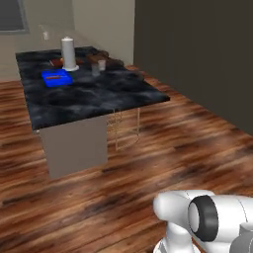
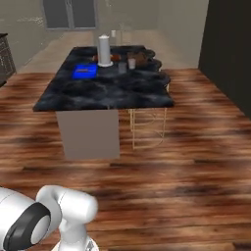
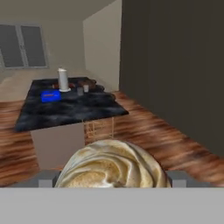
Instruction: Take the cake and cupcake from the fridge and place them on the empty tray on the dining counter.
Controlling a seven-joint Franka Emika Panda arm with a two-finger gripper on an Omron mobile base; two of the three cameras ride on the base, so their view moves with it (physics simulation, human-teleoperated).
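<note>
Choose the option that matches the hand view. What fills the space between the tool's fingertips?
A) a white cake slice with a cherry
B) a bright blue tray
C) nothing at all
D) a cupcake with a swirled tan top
D: the cupcake with its swirled tan top sits close up between the tool's grey fingertips, with the dining counter far ahead.

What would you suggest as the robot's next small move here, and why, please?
Probably drive the base closer to the dining counter. The hand view shows the cupcake close up between the gripper's fingers, apparently held, while both base views show the counter some way off across open wood floor, seemingly beyond reach. The dark wooden tray sits at the far end.
</note>
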